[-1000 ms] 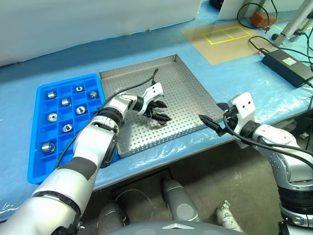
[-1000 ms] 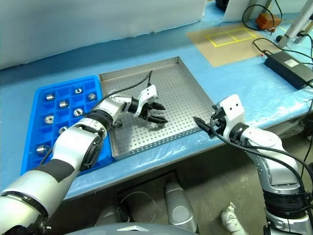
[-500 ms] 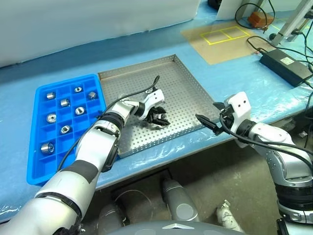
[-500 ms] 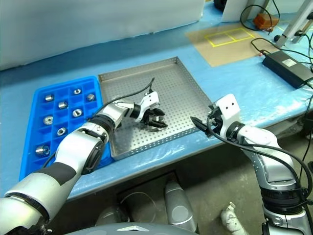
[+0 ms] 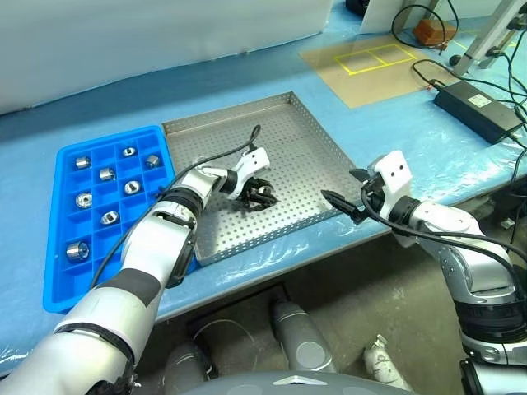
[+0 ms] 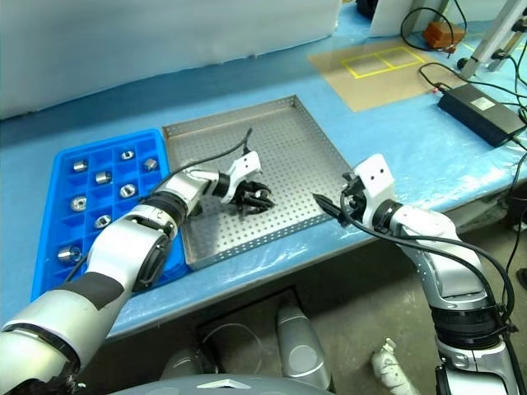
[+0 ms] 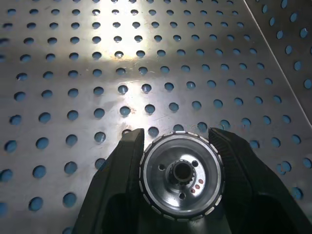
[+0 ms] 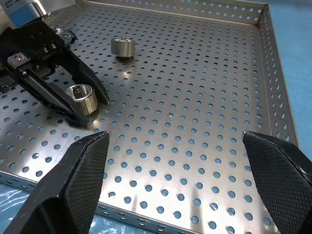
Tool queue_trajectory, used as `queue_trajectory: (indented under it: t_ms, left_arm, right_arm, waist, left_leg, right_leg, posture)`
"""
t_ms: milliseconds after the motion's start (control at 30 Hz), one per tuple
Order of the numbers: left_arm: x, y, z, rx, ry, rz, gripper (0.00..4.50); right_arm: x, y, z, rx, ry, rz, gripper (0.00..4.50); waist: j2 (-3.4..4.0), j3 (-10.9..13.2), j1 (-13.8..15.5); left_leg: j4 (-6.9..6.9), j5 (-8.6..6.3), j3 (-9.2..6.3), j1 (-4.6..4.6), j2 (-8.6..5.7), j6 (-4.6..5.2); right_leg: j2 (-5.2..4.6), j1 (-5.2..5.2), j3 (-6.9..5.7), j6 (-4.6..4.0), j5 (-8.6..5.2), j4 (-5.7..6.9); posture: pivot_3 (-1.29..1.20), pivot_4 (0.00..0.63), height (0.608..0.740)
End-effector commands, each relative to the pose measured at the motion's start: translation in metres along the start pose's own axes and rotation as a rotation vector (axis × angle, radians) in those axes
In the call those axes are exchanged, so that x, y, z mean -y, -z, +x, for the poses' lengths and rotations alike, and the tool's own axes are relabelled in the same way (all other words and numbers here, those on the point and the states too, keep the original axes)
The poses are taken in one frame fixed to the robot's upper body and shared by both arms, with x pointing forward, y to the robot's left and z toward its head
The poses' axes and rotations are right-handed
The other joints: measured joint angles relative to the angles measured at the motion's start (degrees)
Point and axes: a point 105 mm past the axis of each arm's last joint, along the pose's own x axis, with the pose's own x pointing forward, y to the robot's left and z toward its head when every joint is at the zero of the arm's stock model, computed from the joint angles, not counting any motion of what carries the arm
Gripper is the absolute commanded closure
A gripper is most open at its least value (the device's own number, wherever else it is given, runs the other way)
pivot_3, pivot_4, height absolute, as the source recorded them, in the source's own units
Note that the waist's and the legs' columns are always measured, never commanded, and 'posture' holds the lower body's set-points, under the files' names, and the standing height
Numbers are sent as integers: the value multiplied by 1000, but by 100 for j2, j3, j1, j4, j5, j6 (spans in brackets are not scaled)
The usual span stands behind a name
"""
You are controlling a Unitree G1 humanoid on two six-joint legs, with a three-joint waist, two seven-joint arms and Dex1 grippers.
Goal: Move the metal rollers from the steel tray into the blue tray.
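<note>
Progress: eight metal rollers (image 5: 87, 199) already lie in the blue tray (image 5: 58, 271), each in its own compartment. Judged from this, the task is well advanced but not complete.
Remaining: two rollers are in the steel tray (image 5: 313, 140). One is gripped; a second roller (image 8: 122, 47) stands free on the perforated floor, beyond the left fingers as the right wrist view shows it.
Left gripper (image 7: 177, 146): fingers (image 7: 126, 161) pinch the gripped roller (image 7: 181, 176) from both sides. Its holed end face points back between the fingers toward the wrist. The roller sits low over the steel tray floor; whether it touches the floor cannot be told.
Right gripper (image 8: 175, 161): fingers spread wide, nothing between them. The tips point across the near rim of the steel tray toward the left gripper, well apart from both rollers.
Step in hand: grasp made; lift and carry to the blue tray not yet done.
Blue tray: lies on the bench (image 5: 247, 66) just beside the steel tray, on the wrist side of the left fingers. Many compartments are vacant, including those nearest the robot.
Steel tray: holds only the two rollers named above.
Next requirement: a vacant compartment must be selected; the free roller then needs one further transfer.
</note>
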Motion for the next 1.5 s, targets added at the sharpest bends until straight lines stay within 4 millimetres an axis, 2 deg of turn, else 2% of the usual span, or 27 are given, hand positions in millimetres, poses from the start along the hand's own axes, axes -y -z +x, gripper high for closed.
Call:
queue_trajectory:
  t_ms: [33,133,300,367,500,667,900,1000,1333,1500]
  left_arm:
    - [-18,-64,-32,177,-31,87,2756]
    - [-30,-75,-58,218,-77,97,2756]
    - [-47,-67,-108,221,-161,73,2756]
    - [-49,-62,-120,212,-178,67,2756]
    - [-51,-52,-164,261,-226,-31,2756]
    - [-37,-39,-195,281,-241,-97,2756]
    - [-7,-13,-204,239,-258,-123,2756]
    - [0,0,-203,224,-264,-163,2756]
    - [3,28,-189,181,-284,-238,2756]
    - [4,56,-190,120,-305,-292,2756]
  right_arm:
    - [-9,-16,9,59,-59,-43,0]
    - [-17,-20,21,74,-119,-53,0]
    - [-37,-32,50,112,-249,-72,0]
    - [-41,-35,57,123,-279,-78,0]
    - [-56,-45,76,157,-378,-93,0]
    - [-73,-54,93,190,-465,-93,0]
    - [-83,-61,105,209,-531,-109,0]
    - [-84,-61,107,210,-539,-110,0]
    - [-86,-57,102,201,-553,-113,0]
    - [-85,-55,101,194,-542,-111,0]
  waist:
    - [0,1,16]
    - [0,1,45]
    - [2,2,124]
    - [5,4,261]
    - [-5,13,532]
    - [-5,16,1112]
    - [1,19,1893]
    - [0,19,2119]
    - [-1,19,2159]
    - [-2,18,2143]
  left_leg:
    - [0,0,-1,-2,0,0]
    - [-2,0,-2,-4,1,1]
    - [-10,1,-2,11,13,0]
    - [-12,2,-3,20,16,-2]
    - [-10,12,-2,23,18,-17]
    - [-16,27,-3,33,33,-43]
    - [-39,40,2,52,77,-102]
    - [-40,47,3,74,71,-119]
    - [-67,92,0,118,90,-194]
    - [-107,115,0,120,113,-228]
  right_leg:
    - [0,-1,-1,0,0,0]
    - [-2,-3,-3,-2,1,2]
    - [0,-3,-4,-3,1,16]
    - [2,-4,-5,-4,0,33]
    - [0,-15,2,-11,-3,65]
    - [3,-21,9,-33,-16,102]
    - [18,-25,22,-73,-39,139]
    - [14,-26,24,-112,-63,189]
    - [42,-27,20,-109,-64,242]
    - [78,-50,23,-109,-65,237]
  posture:
    - [-715,150,740]
    - [-651,150,740]
    - [-514,150,740]
    - [-469,150,740]
    - [-373,150,740]
    - [-268,150,740]
    - [-201,150,740]
    - [-195,150,740]
    - [-216,150,740]
    - [-230,150,740]
